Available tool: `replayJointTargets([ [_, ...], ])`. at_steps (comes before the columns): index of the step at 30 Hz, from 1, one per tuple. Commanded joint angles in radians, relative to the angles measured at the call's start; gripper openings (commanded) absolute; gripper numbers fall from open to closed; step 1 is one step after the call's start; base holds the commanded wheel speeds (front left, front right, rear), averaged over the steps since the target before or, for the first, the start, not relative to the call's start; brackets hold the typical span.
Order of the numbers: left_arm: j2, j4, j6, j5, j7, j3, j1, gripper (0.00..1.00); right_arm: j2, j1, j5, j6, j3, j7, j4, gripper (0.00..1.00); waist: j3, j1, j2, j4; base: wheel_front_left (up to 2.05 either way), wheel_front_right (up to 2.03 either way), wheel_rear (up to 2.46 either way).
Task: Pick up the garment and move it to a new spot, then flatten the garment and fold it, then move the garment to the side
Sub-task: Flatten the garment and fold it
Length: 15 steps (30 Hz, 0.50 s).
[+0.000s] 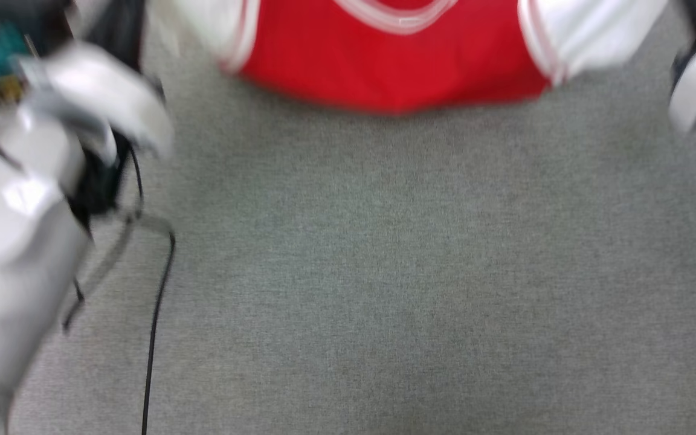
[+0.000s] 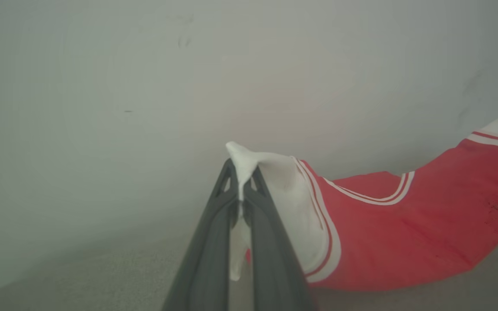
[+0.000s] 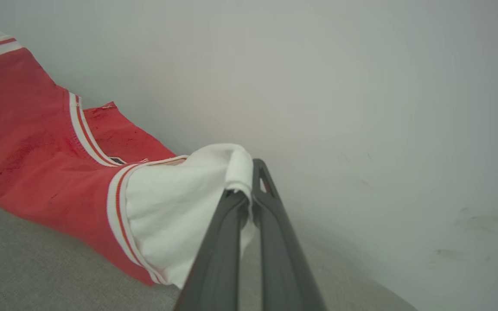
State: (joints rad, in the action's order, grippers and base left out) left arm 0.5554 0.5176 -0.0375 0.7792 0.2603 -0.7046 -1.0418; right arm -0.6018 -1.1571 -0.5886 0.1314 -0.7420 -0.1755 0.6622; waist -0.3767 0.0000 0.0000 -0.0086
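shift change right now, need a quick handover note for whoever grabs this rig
Left gripper: shut on one white sleeve of the garment.
Right gripper: shut on the other white sleeve.
Garment: held spread between them, hem near the grey surface; touching or not, unclear.
Done: pickup.
Left: set down at new spot, flatten, fold, move aside.

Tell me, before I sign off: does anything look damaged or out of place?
Nothing damaged. The garment sags between the left hand and right hand, each shut on a white sleeve; faint scuffs mark the wall.
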Motion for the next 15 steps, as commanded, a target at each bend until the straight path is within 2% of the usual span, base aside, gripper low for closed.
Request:
replayJointTargets([
  [1, 0.012, -0.043, -0.022, 0.007, 0.007, 0.011, 0.094, 0.0, -0.011, 0.083, -0.017, -0.001, 0.002, -0.008, -0.024, 0.0, 0.038, 0.0, 0.0, 0.004, 0.0, 0.0, 0.0],
  [2, 0.012, -0.043, -0.022, 0.007, 0.007, 0.011, 0.094, 0.0, -0.011, 0.083, -0.017, -0.001, 0.002, -0.008, -0.024, 0.0, 0.038, 0.0, 0.0, 0.004, 0.0, 0.0, 0.0],
  [8, 0.052, -0.127, -0.076, 0.038, 0.007, 0.019, 0.38, 0.0, -0.027, 0.337, -0.03, -0.001, 0.024, -0.01, -0.086, 0.0, 0.115, 0.0, 0.0, 0.0, 0.0, 0.0, 0.0],
  [15, 0.088, -0.173, -0.114, 0.094, 0.007, 0.044, 0.67, 0.0, -0.064, 0.638, -0.036, -0.001, 0.117, 0.011, -0.16, 0.0, 0.21, 0.0, 0.0, -0.002, 0.0, 0.0, 0.0],
])
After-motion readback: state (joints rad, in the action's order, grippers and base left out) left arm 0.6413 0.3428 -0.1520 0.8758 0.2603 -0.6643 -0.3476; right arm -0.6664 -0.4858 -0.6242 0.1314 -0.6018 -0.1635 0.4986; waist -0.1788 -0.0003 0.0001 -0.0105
